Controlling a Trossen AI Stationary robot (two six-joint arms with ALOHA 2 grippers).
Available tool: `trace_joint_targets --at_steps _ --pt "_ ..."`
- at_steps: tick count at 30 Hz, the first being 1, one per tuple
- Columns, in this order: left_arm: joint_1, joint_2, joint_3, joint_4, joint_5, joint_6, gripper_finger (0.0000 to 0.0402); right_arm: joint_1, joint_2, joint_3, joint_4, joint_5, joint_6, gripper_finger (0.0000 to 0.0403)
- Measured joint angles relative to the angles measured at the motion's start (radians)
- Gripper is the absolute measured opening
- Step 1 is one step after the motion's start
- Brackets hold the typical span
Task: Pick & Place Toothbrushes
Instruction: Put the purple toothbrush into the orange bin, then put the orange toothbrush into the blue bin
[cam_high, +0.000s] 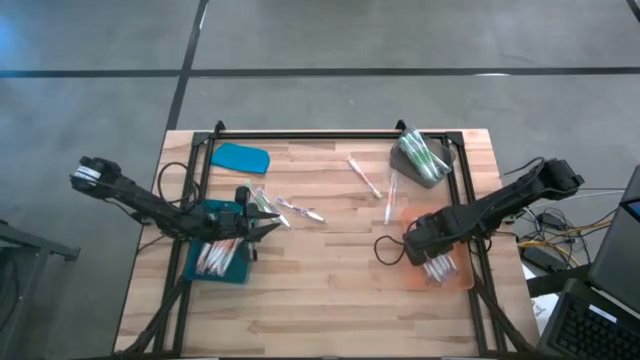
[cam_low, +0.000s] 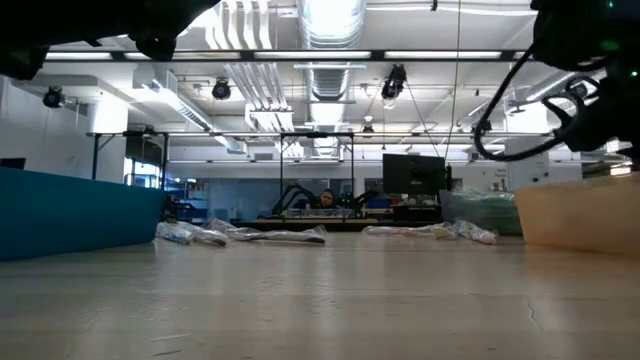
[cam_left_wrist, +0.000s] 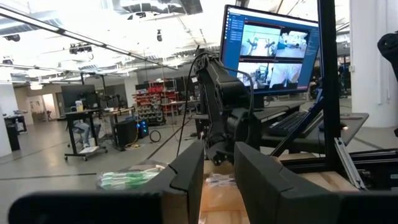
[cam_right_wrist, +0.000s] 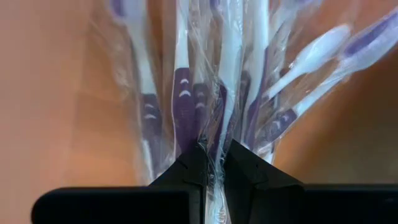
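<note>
Wrapped toothbrushes with purple and white handles (cam_right_wrist: 186, 87) lie piled in the orange tray (cam_high: 462, 278) at the table's right. My right gripper (cam_right_wrist: 211, 154) points down into that pile and is shut on one wrapped toothbrush. White and reddish toothbrushes (cam_high: 213, 258) lie in the blue tray (cam_high: 215, 275) at the left. My left gripper (cam_high: 272, 228) hangs just right of it, its fingers (cam_left_wrist: 189, 180) apart with nothing between them. Loose wrapped toothbrushes (cam_high: 298, 210) lie flat on the wood mid-table. My right gripper pinches the clear wrapper (cam_right_wrist: 210, 144) of one purple-and-white toothbrush between its two fingertips, coming from above and pointing down. The fingers lie across the long wrapper. The toothbrush lies among the others in the orange tray; whether it is lifted off them I cannot tell.
A grey bin of green toothbrushes (cam_high: 422, 158) stands at the far right, a blue lid (cam_high: 240, 157) at the far left. More loose toothbrushes (cam_high: 365, 176) lie toward the far side. A black frame (cam_high: 300, 135) borders the table, and a cable (cam_high: 385, 250) loops beside the orange tray.
</note>
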Motion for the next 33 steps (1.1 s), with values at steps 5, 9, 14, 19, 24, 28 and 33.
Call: trace_joint_targets --at_steps 5,9,14,19,24,28,33 --pt "0.000 0.000 0.000 0.000 0.000 0.000 0.0097 0.000 0.001 -0.051 0.048 -0.024 0.001 0.0024" --pt "0.000 0.000 0.000 0.000 0.000 0.000 0.0097 0.000 0.001 -0.058 0.049 -0.024 -0.002 0.0032" --pt "0.000 0.000 0.000 0.000 0.000 0.000 0.0097 0.000 0.001 -0.058 0.052 -0.022 -0.003 0.0062" --pt "0.000 0.000 0.000 0.000 0.000 0.000 0.0097 0.000 0.000 -0.058 0.055 -0.022 -0.003 0.0092" --pt "0.000 0.000 0.000 0.000 0.000 0.000 0.0097 0.000 -0.006 -0.056 0.058 -0.047 -0.025 0.0117" --pt "0.000 0.000 0.000 0.000 0.000 0.000 0.0097 0.000 -0.015 -0.041 0.059 -0.049 -0.035 0.0134" --pt "0.000 0.000 0.000 0.000 0.000 0.000 0.0097 0.000 -0.030 -0.008 0.058 -0.048 -0.056 0.0150"
